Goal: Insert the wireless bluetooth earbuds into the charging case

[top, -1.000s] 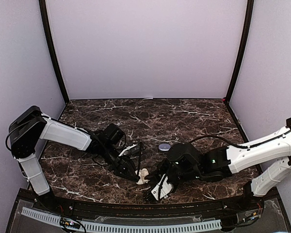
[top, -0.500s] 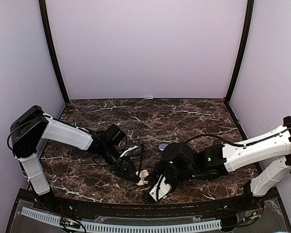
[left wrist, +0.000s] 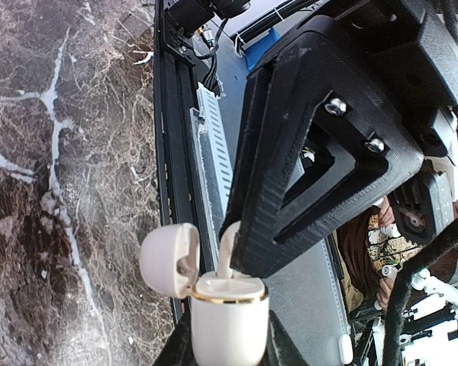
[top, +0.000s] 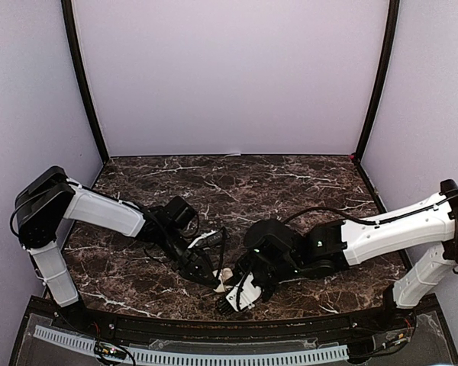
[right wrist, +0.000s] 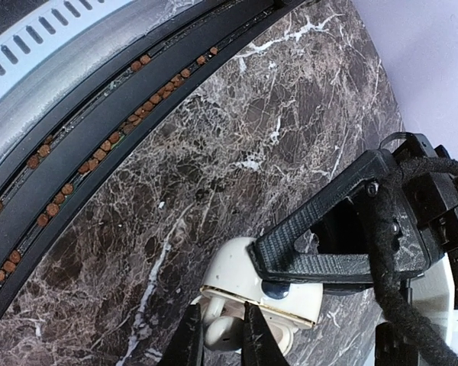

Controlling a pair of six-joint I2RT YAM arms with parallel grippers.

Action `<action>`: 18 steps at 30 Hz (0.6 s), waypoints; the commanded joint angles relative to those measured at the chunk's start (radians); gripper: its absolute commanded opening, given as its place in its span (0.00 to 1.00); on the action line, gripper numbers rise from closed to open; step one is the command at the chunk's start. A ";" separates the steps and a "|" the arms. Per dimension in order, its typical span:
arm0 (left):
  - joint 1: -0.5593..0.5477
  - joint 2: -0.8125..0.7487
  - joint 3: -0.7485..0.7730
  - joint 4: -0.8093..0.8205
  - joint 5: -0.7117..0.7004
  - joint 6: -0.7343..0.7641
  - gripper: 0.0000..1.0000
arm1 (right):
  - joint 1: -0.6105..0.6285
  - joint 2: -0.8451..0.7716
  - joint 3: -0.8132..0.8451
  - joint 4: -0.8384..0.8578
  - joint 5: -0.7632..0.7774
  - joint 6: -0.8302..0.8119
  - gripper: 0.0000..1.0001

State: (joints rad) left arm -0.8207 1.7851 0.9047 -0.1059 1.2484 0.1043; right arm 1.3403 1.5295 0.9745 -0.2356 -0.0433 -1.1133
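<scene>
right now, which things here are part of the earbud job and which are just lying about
In the job: open charging case, white earbud, left gripper, right gripper.
Just there: slotted rail, marble table.

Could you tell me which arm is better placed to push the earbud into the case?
Right: its end effector pinches the white earbud at the open case, which the left end effector grips.

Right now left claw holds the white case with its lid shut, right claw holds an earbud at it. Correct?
No: the lid is open, flipped back, per the left wrist view. Left claw does hold the white case; right claw holds an earbud at it.
</scene>
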 commanded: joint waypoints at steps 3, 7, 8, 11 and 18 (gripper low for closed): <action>-0.011 -0.075 -0.004 0.134 0.016 -0.017 0.00 | -0.006 0.028 0.066 0.096 -0.057 0.087 0.10; -0.011 -0.078 -0.016 0.153 0.022 -0.021 0.00 | -0.014 -0.004 0.046 0.126 -0.061 0.101 0.16; -0.011 -0.077 -0.017 0.155 0.023 -0.021 0.00 | -0.016 -0.011 0.043 0.135 -0.059 0.102 0.16; -0.011 -0.076 -0.029 0.176 0.030 -0.023 0.00 | -0.022 -0.032 0.030 0.155 -0.048 0.109 0.20; -0.011 -0.091 -0.069 0.328 0.077 -0.076 0.00 | -0.029 -0.068 0.015 0.186 -0.054 0.115 0.24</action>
State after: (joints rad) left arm -0.8238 1.7599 0.8658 0.0700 1.2629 0.0639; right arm 1.3186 1.4933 0.9905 -0.1558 -0.0753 -1.0142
